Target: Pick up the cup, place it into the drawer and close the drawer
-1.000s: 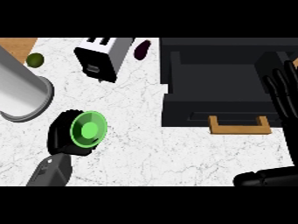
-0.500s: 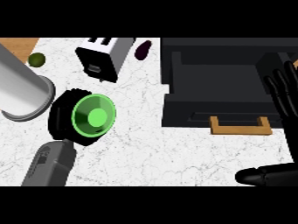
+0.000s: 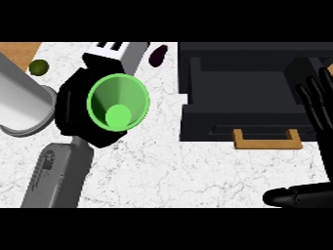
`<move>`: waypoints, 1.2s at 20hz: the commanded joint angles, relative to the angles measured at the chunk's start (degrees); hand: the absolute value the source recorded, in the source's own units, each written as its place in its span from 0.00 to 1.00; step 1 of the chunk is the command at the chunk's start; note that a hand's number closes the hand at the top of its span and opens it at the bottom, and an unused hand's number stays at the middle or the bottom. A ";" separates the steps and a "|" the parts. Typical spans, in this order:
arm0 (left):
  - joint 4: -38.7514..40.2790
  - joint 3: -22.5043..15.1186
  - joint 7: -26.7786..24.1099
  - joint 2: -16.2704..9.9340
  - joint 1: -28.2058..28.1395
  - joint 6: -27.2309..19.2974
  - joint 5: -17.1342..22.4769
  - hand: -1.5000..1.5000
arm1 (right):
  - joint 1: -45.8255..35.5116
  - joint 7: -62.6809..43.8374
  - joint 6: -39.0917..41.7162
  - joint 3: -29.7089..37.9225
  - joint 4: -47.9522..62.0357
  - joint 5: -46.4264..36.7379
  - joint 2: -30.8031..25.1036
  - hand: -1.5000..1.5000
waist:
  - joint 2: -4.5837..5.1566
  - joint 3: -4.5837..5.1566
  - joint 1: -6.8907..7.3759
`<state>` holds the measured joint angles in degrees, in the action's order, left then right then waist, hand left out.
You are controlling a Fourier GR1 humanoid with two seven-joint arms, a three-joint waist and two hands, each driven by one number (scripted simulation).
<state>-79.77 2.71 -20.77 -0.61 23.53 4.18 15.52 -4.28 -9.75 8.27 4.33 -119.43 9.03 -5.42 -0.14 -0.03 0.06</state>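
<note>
1. The left hand has its fingers wrapped round the green cup, holding it raised above the marble counter with its mouth facing up towards the head view, so the inside bottom shows.
2. The cup sits left of the open black drawer; judging by this, the carry to the drawer is under way and the placing is not yet done.
3. The right hand rests at the drawer's right side, fingers straight and released, holding nothing.
4. The drawer's wooden handle faces the robot, handy for the closing push.
5. No readable writing or brand shows on the grey cylinder, the white appliance or elsewhere.
</note>
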 commanded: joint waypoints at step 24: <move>29.05 -7.79 9.39 0.61 40.76 -21.97 -1.44 1.00 | -1.39 1.03 0.38 0.84 2.65 -0.30 -0.15 0.00 | 0.39 0.01 -1.31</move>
<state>-57.58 -4.76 -10.70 -0.05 58.34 -15.94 13.10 -5.21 -9.44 9.58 6.17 -117.97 10.77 -6.38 0.22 -0.03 -1.18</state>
